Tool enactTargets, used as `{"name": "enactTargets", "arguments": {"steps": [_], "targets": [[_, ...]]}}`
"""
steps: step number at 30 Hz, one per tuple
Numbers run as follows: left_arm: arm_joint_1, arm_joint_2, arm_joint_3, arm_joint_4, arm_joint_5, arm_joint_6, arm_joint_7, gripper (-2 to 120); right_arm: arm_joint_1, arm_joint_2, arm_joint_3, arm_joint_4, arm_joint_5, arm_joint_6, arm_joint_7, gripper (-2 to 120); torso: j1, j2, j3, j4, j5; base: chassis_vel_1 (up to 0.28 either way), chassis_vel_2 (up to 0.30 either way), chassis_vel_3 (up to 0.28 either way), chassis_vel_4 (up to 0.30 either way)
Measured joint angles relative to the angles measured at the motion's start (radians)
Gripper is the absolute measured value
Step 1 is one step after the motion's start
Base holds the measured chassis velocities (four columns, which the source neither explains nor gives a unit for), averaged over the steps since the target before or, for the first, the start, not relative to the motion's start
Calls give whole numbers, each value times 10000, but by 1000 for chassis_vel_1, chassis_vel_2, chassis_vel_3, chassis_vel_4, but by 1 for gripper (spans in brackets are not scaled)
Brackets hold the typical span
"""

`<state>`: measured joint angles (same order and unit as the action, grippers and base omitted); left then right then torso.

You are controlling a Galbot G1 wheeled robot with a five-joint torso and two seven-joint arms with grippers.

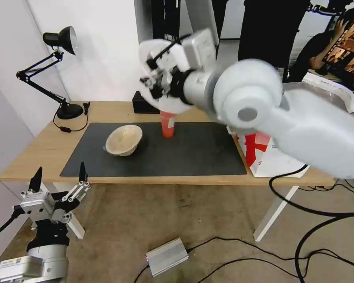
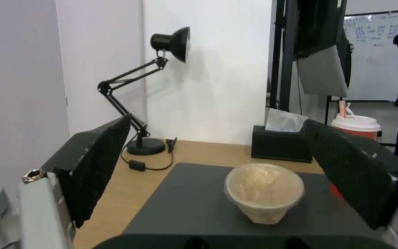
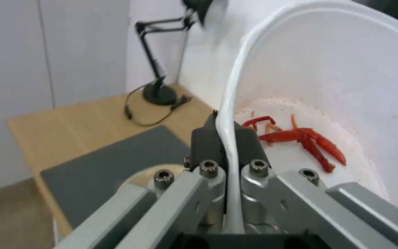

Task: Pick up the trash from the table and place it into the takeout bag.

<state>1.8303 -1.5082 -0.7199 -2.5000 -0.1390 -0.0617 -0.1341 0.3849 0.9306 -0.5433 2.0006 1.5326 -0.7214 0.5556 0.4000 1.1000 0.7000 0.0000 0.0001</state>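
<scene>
My right gripper [image 1: 155, 80] is shut on the rim of the wide white bowl [image 1: 167, 103] and holds it tilted, high above the table [image 1: 106, 110]. In the right wrist view the fingers [image 3: 208, 138] pinch that rim, and red crayfish scraps [image 3: 300, 138] lie inside the white bowl [image 3: 346, 69]. The beige shallow bowl [image 1: 124, 139] rests on the dark mat [image 1: 192, 153]. Behind it stands the red cup [image 1: 168, 125], its top hidden by the lifted bowl. The takeout bag [image 1: 263, 155] stands at the table's right end, partly behind my arm. My left gripper [image 1: 59, 173] is open, low before the table's front left edge.
A black desk lamp [image 1: 61, 70] stands at the back left with its cord on the wood. The black tissue box [image 2: 280, 145] sits at the back, near the lidded cup [image 2: 356, 124]. Cables and a silver box [image 1: 167, 256] lie on the floor.
</scene>
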Motion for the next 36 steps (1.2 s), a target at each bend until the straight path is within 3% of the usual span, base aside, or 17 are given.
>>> {"name": "enactTargets", "arguments": {"steps": [18,27,36], "targets": [[-101,25,-119,0,-108,-12,-3,100,1997,-1597,-78,-974,1252,-9,-446,0,0,-1,0,-1,1,0,0,0,0],[-154,15,-183,0,-262,-15,-1,100,3555,-2682,-1233,-1383,2243,-11,-683,0,0,1,-1,-1,0,0,0,0,0],[-210,107,-311,0,-512,-17,-3,100,3684,-3292,-1829,-1753,2210,-12,-692,0,0,0,0,1,0,0,0,0,0]]}}
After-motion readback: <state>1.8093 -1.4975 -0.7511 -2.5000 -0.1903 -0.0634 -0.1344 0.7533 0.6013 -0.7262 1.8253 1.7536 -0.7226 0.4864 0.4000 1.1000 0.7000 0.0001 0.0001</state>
